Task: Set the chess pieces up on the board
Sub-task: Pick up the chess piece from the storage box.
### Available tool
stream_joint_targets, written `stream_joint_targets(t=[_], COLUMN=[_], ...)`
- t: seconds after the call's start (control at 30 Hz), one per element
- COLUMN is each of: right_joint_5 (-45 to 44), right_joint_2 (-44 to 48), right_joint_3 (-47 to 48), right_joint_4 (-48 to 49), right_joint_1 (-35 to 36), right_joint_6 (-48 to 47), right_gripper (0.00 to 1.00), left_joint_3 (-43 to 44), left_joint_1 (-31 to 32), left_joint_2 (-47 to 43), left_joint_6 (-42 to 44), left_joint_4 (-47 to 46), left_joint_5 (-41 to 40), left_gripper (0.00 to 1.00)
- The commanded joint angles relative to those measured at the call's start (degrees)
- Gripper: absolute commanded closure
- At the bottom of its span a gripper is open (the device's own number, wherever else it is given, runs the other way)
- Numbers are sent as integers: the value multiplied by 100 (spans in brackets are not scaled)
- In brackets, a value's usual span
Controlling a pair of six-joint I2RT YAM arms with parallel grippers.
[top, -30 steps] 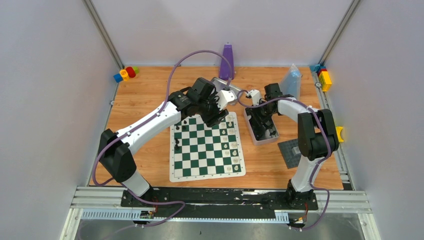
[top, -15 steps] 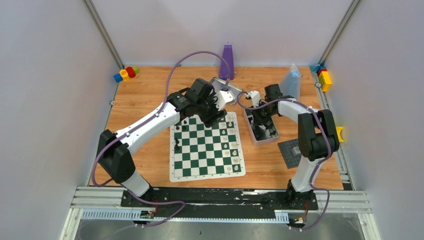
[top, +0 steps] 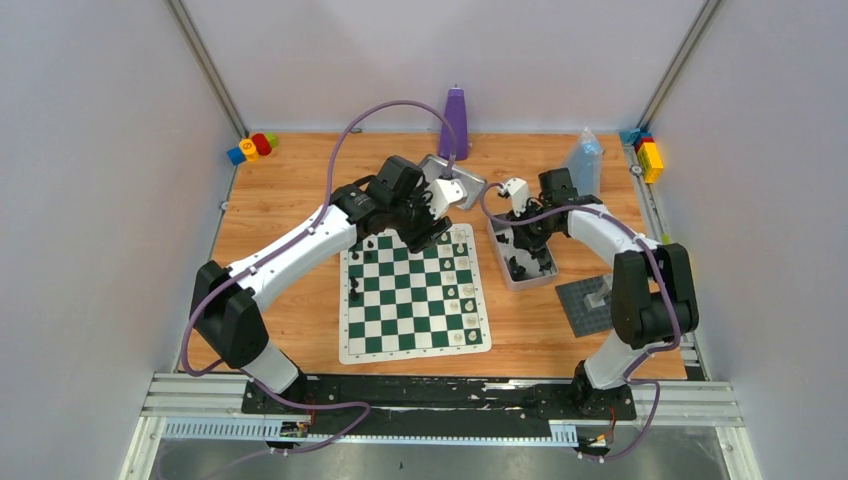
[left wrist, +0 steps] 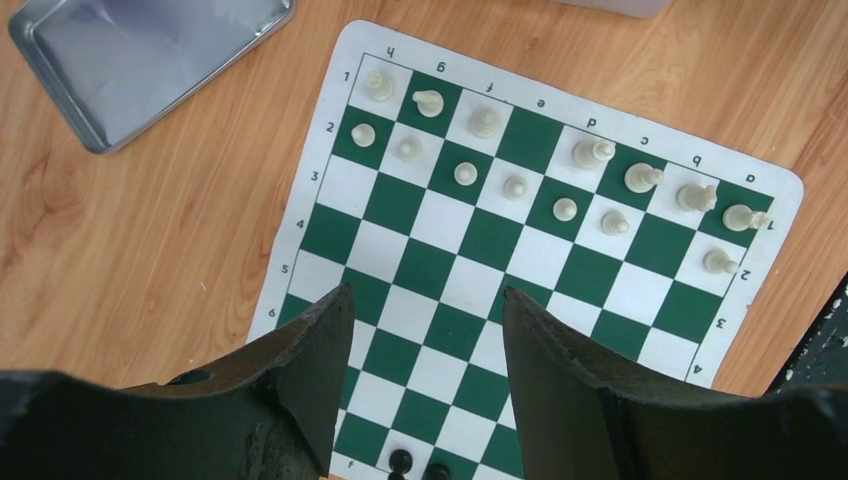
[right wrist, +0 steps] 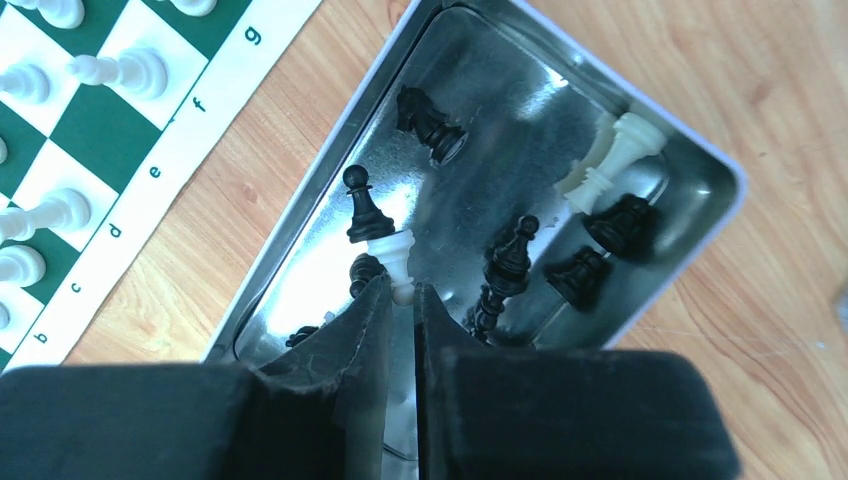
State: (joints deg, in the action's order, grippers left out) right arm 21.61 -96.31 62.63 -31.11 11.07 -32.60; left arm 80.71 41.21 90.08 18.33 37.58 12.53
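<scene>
Nearest you, the board [top: 405,322] lies flat on the wood. Cream pieces [left wrist: 592,152] stand in two files down the board's right side. A few black pieces [top: 354,291] stand on the board's left side.

Right of the board's near half sits a grey studded baseplate [top: 575,312], apart from the board.

Just right of the board's far half is the open tin [right wrist: 520,110]. Your right gripper [right wrist: 400,290] hangs over it, with the jaws nearly closed and a cream piece [right wrist: 393,250] pinched at the tips. More black figures [right wrist: 362,205] lie or stand loose in the tin. One more cream figure [right wrist: 615,150] lies at the tin's end away from the board.

Your left gripper [left wrist: 428,295] hovers over the board's far edge, with the jaws wide apart and nothing between them.

Just past the board's far edge lies a silver lid [left wrist: 130,60], hollow side up. Beyond that stands a purple cone [top: 455,120]. A clear plastic bag [top: 583,160] sits far right of the board. Toy blocks [top: 250,148] sit at the far left corner, and more blocks [top: 645,152] at the far right.
</scene>
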Motion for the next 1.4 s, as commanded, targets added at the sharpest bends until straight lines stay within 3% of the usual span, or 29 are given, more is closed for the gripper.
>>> stream_joint_targets(t=[0.0, 0.2, 0.4, 0.63, 0.77, 1.07, 1.37], right_joint_5=[-150, -25, 753, 1563, 1717, 1946, 2053], right_joint_2=[437, 764, 1240, 1786, 2012, 2272, 2279], right_joint_3=[-53, -91, -78, -150, -238, -415, -421], right_joint_4=[-6, -158, -551, -852, -896, -888, -879], right_joint_1=[-3, -176, -492, -755, -813, -991, -1059], right_joint_6=[106, 395, 668, 931, 1047, 1203, 1217], right_gripper=[100, 100, 100, 100, 100, 100, 100], left_joint_3=[-50, -16, 145, 1110, 1546, 1803, 1944], left_joint_1=[-25, -82, -249, -324, -319, -272, -103], left_joint_2=[-234, -85, 372, 1568, 2236, 3146, 3624], left_joint_6=[-138, -458, -1152, -2803, -3909, -6066, -6948], left_joint_4=[-272, -484, -945, -1644, -2294, -3916, -4702], left_joint_5=[114, 481, 1528, 3354, 3961, 4427, 4534], left_gripper=[36, 34, 33, 35, 37, 42, 46])
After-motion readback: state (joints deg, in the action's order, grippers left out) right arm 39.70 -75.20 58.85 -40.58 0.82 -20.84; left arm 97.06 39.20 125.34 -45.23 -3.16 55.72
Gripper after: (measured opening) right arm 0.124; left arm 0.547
